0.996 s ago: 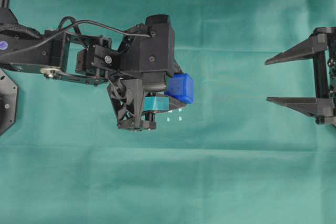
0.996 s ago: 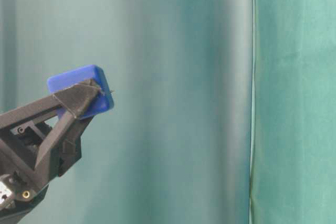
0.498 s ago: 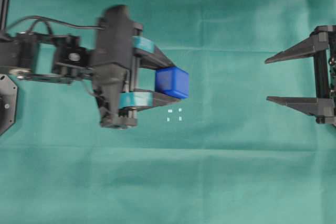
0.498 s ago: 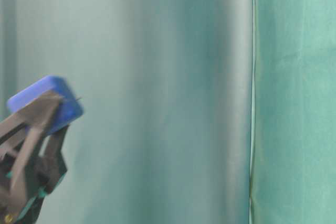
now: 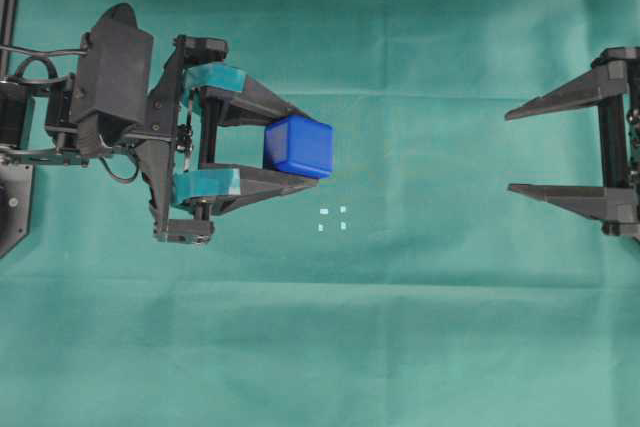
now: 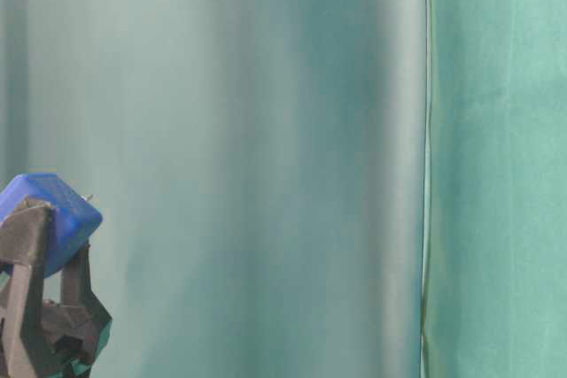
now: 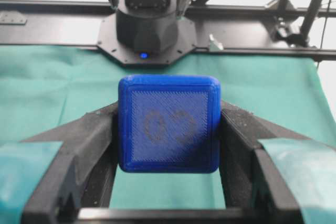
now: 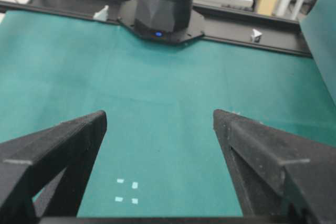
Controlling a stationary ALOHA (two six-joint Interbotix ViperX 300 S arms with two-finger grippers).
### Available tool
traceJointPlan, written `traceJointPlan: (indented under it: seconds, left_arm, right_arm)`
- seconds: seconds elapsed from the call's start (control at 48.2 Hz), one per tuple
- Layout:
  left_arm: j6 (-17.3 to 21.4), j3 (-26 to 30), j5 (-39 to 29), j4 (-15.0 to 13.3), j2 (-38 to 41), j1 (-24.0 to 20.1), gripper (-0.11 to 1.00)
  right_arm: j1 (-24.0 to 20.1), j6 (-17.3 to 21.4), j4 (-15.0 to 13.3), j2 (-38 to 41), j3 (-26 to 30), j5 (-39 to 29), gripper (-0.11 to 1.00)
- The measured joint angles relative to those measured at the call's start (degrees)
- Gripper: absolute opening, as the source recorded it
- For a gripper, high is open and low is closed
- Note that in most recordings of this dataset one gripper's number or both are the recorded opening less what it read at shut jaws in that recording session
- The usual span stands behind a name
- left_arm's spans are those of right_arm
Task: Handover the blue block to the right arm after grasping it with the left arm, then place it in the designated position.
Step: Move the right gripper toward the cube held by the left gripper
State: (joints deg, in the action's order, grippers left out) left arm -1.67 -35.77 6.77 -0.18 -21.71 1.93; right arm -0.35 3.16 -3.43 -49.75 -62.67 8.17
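Step in hand: judged to be carrying the blue block (image 5: 299, 146) across for the handover; the grasp looks done, the pass not yet.
Left gripper (image 5: 300, 143): pinching the block between its two fingertips, fingers (image 7: 84, 140) pressing on opposite side faces; the marked face looks back at the wrist camera.
Block position: lifted off the green cloth (image 5: 320, 347), left of centre, just up-left of the designated position (image 5: 332, 219).
Right gripper (image 5: 510, 153): spread wide, nothing between the fingers, waiting at the right edge, well apart from the block.
Doing it well: bring the block level and straight between the right fingers, leaving its free faces exposed for them.
Release: let the left fingers part only once the right ones have closed.
Risk: only the fingertips hold it, so a jolt could twist the block.
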Motion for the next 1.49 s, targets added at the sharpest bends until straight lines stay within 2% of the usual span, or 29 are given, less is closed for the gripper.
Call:
traceJointPlan:
  seconds: [0.29, 0.436, 0.56, 0.747, 0.871, 1.037, 1.162, 1.307, 1.493]
  left_arm:
    - [0.0, -0.1, 0.1, -0.1, 0.0, 0.0, 0.47]
    - [0.0, 0.0, 0.2, -0.1, 0.0, 0.0, 0.47]
    - [0.0, 0.0, 0.1, 0.0, 0.0, 0.0, 0.47]
    - [0.0, -0.1, 0.2, -0.1, 0.0, 0.0, 0.47]
    - [0.0, -0.1, 0.1, -0.1, 0.0, 0.0, 0.47]
    - [-1.1, -0.1, 0.2, -0.1, 0.0, 0.0, 0.47]
    - [-1.7, 0.0, 0.2, -0.1, 0.0, 0.0, 0.47]
    - [-1.8, -0.1, 0.2, -0.1, 0.0, 0.0, 0.47]
    - [-1.7, -0.1, 0.1, -0.1, 0.0, 0.0, 0.47]
  right_arm:
    - [0.0, -0.7, -0.1, 1.1, 0.8, -0.6, 0.93]
    - [0.0, -3.0, -3.0, 1.8, 3.0, -2.3, 0.93]
    - [-0.2, -5.7, -6.7, 1.9, 4.4, -2.5, 0.93]
    - [-0.3, -10.5, -14.2, 2.1, 5.8, -2.5, 0.92]
    - [-0.3, -14.2, -20.0, 2.2, 6.6, -2.3, 0.92]
    - [-0.4, -20.4, -29.4, 2.2, 6.8, -1.3, 0.91]
    - [-0.3, -24.0, -34.8, 2.2, 6.8, -0.1, 0.91]
    - [-0.3, -26.7, -38.6, 2.2, 6.9, 1.6, 0.91]
    - [-0.4, -27.8, -39.4, 2.2, 6.9, 2.2, 0.91]
